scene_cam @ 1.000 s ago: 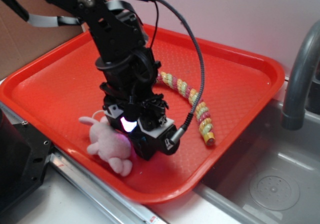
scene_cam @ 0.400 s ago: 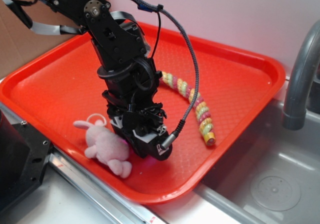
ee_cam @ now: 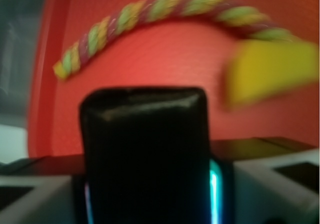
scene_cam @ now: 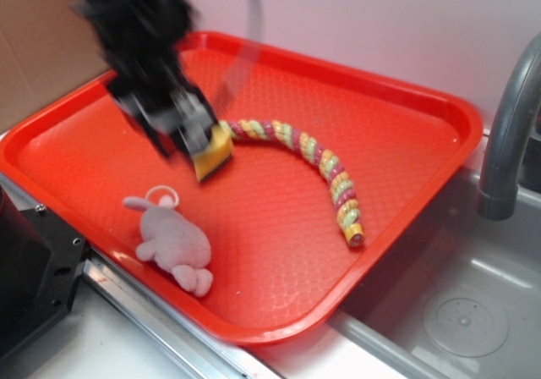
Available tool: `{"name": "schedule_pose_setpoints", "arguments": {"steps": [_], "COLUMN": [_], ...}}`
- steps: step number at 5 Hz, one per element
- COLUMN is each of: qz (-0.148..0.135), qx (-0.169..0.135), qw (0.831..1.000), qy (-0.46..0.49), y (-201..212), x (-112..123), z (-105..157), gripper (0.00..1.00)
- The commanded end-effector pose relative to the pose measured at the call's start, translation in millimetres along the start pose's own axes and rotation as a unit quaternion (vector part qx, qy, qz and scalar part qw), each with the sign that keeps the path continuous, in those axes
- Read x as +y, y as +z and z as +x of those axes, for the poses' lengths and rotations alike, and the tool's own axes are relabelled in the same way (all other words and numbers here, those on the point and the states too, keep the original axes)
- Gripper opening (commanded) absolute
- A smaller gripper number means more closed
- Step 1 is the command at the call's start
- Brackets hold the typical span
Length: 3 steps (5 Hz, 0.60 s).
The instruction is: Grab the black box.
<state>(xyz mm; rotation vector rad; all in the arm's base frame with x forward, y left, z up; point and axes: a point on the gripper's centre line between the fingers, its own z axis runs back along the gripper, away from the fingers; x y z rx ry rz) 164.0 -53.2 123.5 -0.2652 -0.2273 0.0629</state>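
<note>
Tray (scene_cam: 406, 142): red, textured, beside a steel sink (scene_cam: 473, 311)
Arm: blurred, raised over the tray's left half
Rope toy (scene_cam: 325, 163): twisted, multicoloured, curving across the tray's middle
Plush toy (scene_cam: 173, 242): pink, lying near the front rim, apart from the arm
Gripper (scene_cam: 173, 129): closed around the black box
Black box (ee_cam: 145, 154): glossy, upright between the fingers, lifted clear of the tray
Sponge wedge (scene_cam: 213, 149): yellow, just beside the gripper tip
</note>
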Motion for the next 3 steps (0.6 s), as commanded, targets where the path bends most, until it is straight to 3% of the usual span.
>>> {"name": "schedule_pose_setpoints", "arguments": {"steps": [1,2,3], "qz": [-0.025,-0.038,-0.022], "qx": [-0.020,0.007,0.026], "qw": [0.999,0.999,0.999], "qy": [-0.001,-0.009,-0.018], "y": [115.3,113.2,108.9], "x": [48.6,42.2,36.3], "z": [28.8,45.2,49.3], "gripper": [0.00,0.00,0.00]}}
